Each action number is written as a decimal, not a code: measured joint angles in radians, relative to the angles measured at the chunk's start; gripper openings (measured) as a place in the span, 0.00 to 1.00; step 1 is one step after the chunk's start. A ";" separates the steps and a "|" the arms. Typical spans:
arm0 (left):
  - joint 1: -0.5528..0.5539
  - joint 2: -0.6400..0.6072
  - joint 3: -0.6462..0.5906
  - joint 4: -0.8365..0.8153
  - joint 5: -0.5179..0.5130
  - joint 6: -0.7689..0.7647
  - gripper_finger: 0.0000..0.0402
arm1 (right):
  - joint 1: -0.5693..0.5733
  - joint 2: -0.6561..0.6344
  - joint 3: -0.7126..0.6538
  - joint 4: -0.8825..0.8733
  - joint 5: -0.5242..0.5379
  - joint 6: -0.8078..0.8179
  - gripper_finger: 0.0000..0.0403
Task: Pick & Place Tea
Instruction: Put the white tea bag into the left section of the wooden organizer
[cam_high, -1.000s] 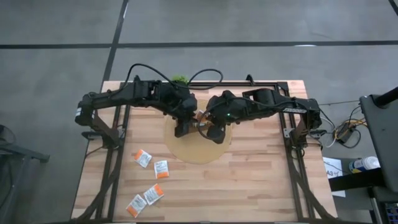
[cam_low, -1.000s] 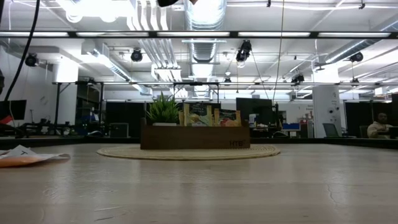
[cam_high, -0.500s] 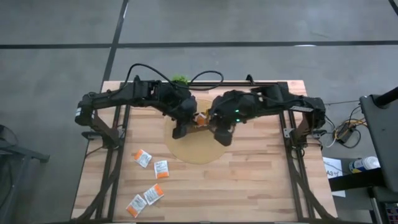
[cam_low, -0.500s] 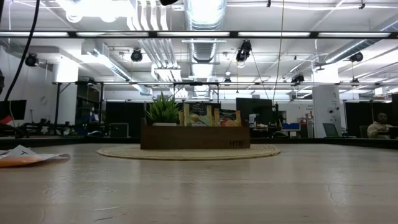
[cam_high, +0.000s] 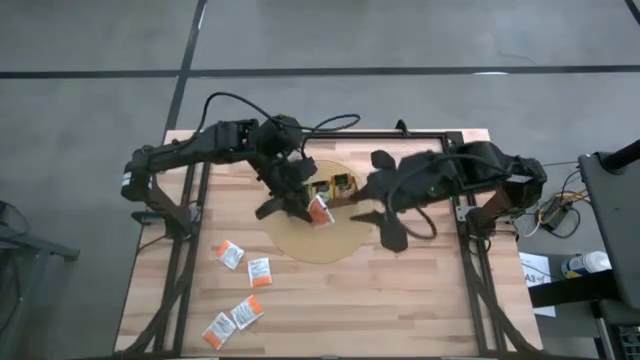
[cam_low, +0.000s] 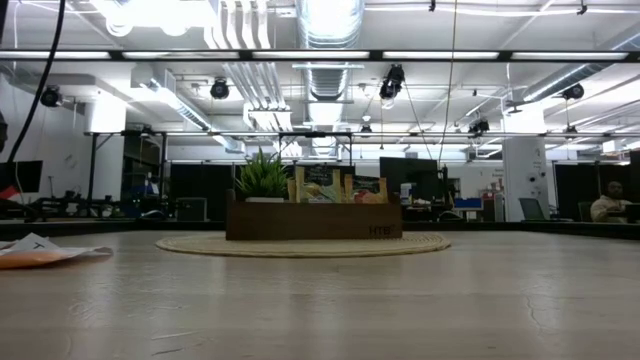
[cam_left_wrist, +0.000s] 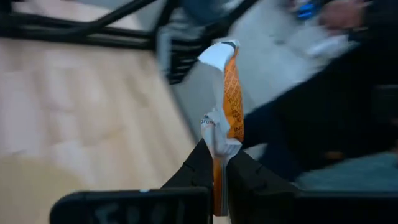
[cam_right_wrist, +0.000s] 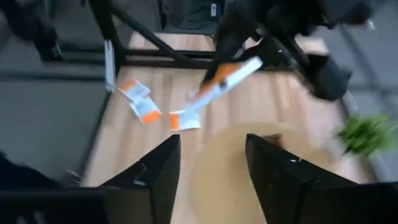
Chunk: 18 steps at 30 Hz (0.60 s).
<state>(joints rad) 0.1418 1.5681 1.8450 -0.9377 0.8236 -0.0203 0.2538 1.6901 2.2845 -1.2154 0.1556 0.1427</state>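
The left end effector (cam_high: 305, 208) hangs over the round woven mat (cam_high: 330, 245), its two dark fingers pinched shut on a flat white-and-orange paper sachet (cam_high: 320, 211). In the left wrist view that sachet (cam_left_wrist: 225, 106) stands edge-on between the fingertips (cam_left_wrist: 200, 163), thin and slightly crumpled, white at its upper corner. The right end effector (cam_high: 393, 235) is over the mat's right edge, fingers spread wide with nothing between them, as the right wrist view shows (cam_right_wrist: 211, 180).

The brown rectangular tray (cam_high: 333, 186) sits on the mat between the two arms; seen from table height its wooden front wall (cam_low: 313, 222) is straight with small lettering, with sachets standing upright in it beside a small spiky green plant (cam_low: 264, 176).

Four more white-and-orange sachets lie flat on the pale planked table (cam_high: 400, 300), well apart from the mat: two nearer it (cam_high: 229, 254) (cam_high: 259, 271) and two near the front edge (cam_high: 247, 312) (cam_high: 218, 330)
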 joint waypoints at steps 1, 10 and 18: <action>0.006 0.000 0.000 0.006 0.051 -0.009 0.03 | 0.012 0.002 0.000 0.001 0.025 -0.057 0.46; 0.017 0.000 0.000 0.063 0.316 -0.062 0.05 | 0.083 0.020 0.000 0.071 0.335 -0.422 0.52; 0.018 0.001 0.000 0.104 0.335 -0.115 0.04 | 0.082 0.025 -0.001 0.156 0.286 -0.673 0.52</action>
<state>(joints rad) 0.1596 1.5688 1.8450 -0.8336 1.1590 -0.1348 0.3359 1.7153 2.2837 -1.0596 0.4418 -0.5305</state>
